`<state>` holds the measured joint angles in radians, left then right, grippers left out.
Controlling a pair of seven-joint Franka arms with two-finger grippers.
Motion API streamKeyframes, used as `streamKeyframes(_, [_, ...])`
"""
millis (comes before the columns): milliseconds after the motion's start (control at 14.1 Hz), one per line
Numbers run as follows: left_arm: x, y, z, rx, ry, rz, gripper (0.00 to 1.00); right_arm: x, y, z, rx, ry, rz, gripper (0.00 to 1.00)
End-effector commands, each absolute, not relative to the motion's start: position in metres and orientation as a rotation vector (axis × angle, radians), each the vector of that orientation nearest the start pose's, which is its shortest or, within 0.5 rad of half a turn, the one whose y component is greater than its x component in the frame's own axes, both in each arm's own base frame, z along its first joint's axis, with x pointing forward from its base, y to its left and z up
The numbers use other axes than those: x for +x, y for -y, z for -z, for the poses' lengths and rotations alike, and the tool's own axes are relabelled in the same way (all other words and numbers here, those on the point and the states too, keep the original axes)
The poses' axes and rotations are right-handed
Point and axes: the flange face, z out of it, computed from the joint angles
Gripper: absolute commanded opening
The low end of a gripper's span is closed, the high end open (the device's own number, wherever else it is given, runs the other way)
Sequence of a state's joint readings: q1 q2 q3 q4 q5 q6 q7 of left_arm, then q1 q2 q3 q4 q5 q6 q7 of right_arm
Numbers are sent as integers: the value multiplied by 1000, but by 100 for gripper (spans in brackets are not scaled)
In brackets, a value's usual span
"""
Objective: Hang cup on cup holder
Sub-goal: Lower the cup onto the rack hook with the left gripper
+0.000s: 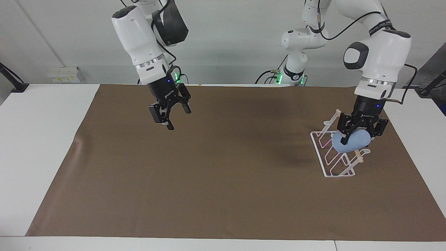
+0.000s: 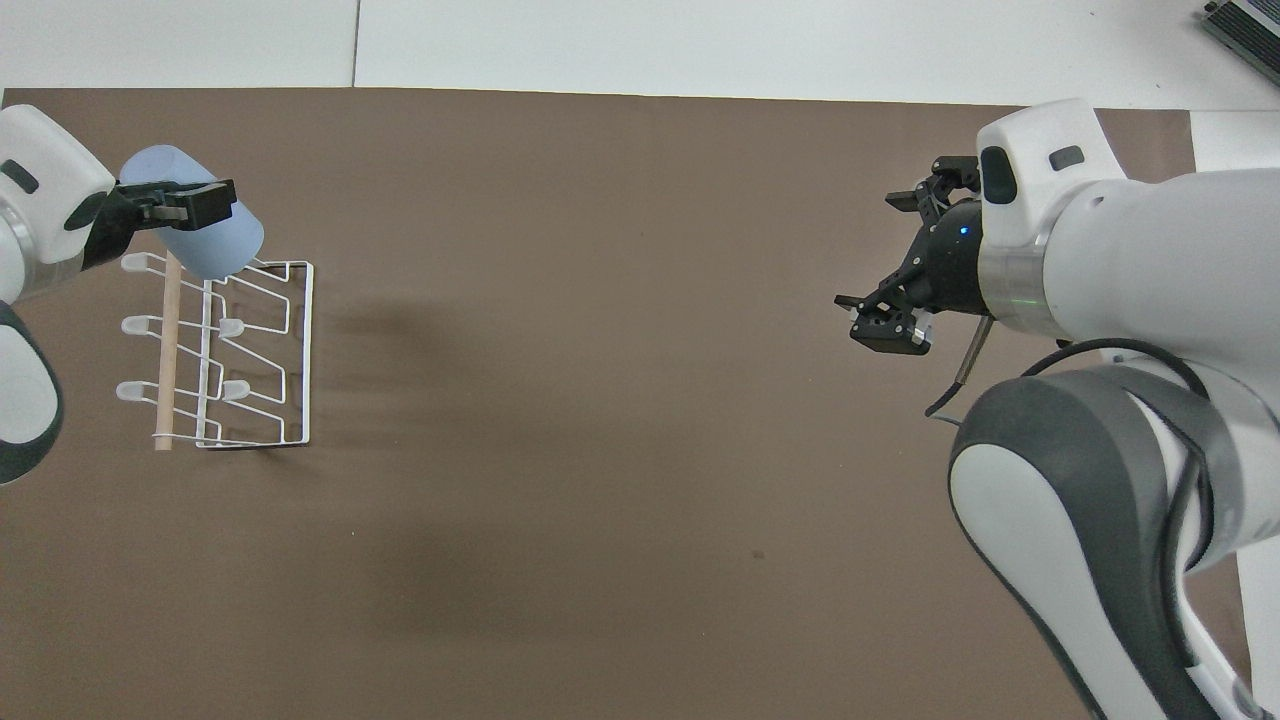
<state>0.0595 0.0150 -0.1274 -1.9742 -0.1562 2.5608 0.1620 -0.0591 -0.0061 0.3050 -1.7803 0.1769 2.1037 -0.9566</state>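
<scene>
My left gripper (image 1: 361, 137) is shut on the light-blue cup (image 1: 351, 145) and holds it tilted, low over the white wire cup holder (image 1: 339, 175), against its wooden rod (image 1: 359, 157). I cannot tell whether a prong is inside the cup. In the overhead view the left gripper (image 2: 185, 212) and cup (image 2: 216, 246) cover one end of the cup holder (image 2: 306, 350). My right gripper (image 1: 177, 118) is open and empty, up over the mat toward the right arm's end; it also shows in the overhead view (image 2: 897, 266).
A brown mat (image 1: 209, 181) covers most of the white table (image 1: 41, 139). The cup holder stands on the mat toward the left arm's end. Nothing else lies on the mat.
</scene>
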Motion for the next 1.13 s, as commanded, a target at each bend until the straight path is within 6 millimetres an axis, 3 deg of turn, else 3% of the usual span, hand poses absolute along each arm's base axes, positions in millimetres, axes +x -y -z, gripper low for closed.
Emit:
streamKeyframes(0, [597,35,-512,-3052,-220,958,0,564,-136,-574,-2613,1715,342,100])
streamKeyframes(213, [604,33,-501,-3021,-259,974,0,553,-108,-565,-2675,1605,124,100])
streamKeyframes(425, [607,33,-495,-3006,-288,976,0,539,-96,-559,-2830,1229,-67,100])
streamKeyframes(638, [608,31,-489,-2983,-319,957,0,533,-77,-560,-2941,896,-147,100])
streamKeyframes(780, [610,22,-486,-2981,-299,956,0,531,-67,-558,-3013,585,-172,100])
streamKeyframes(1063, [605,25,-473,-2976,-304,967,0,536,-48,-558,-3080,7,-149,100])
